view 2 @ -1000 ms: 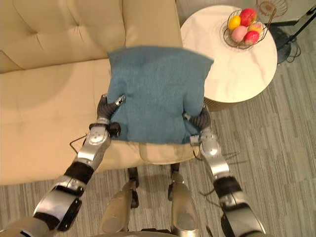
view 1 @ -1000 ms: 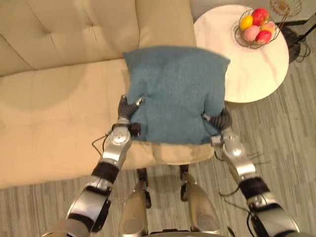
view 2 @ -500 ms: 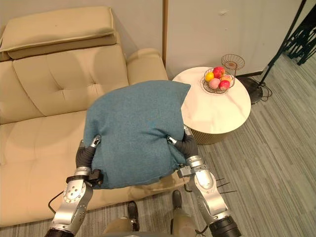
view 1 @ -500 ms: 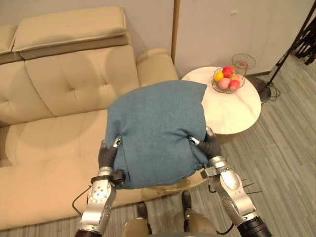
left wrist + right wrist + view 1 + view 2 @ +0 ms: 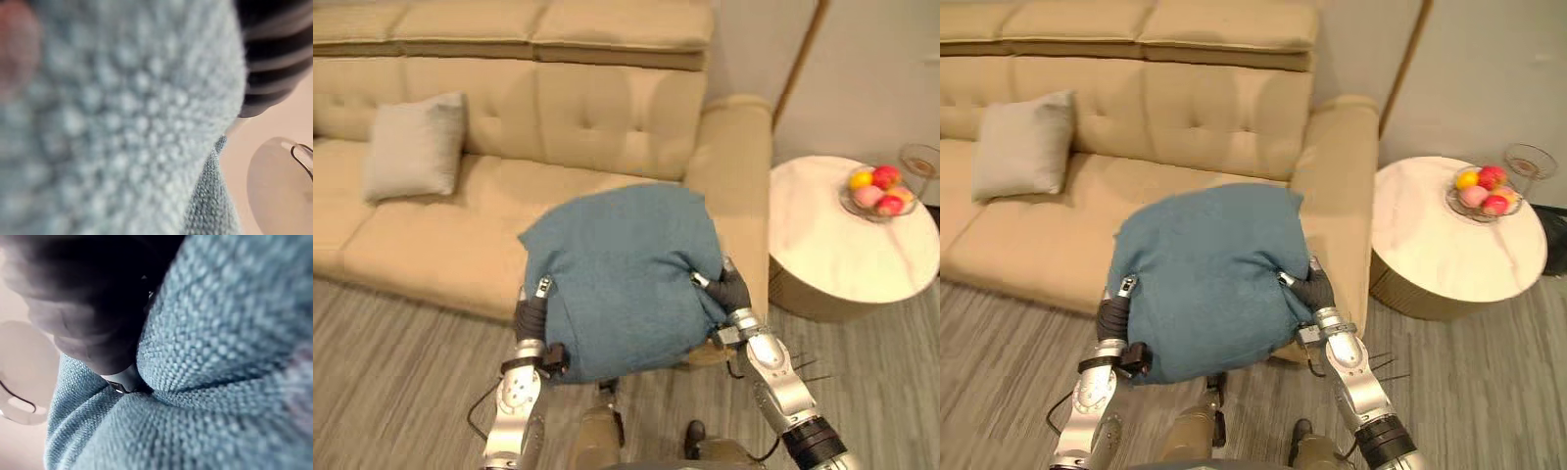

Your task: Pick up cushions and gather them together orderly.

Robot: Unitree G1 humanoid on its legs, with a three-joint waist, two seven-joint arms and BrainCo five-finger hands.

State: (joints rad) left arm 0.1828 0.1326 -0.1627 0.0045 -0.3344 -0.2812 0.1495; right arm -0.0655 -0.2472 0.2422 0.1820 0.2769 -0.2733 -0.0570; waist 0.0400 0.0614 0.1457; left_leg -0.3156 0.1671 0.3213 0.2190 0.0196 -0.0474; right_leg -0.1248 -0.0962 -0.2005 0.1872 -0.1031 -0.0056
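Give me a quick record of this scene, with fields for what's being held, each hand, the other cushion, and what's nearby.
held item: blue cushion, held up in front of the beige sofa
left hand: gripping the cushion's left edge
right hand: gripping its right edge
other cushion: pale grey cushion, leaning against the sofa's backrest, to the robot's left
nearby: round white table on the right, wire bowl of fruit on it
task status: cushions apart, not yet gathered

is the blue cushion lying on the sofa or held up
Held up: the left hand and right hand grip the blue cushion off the sofa.
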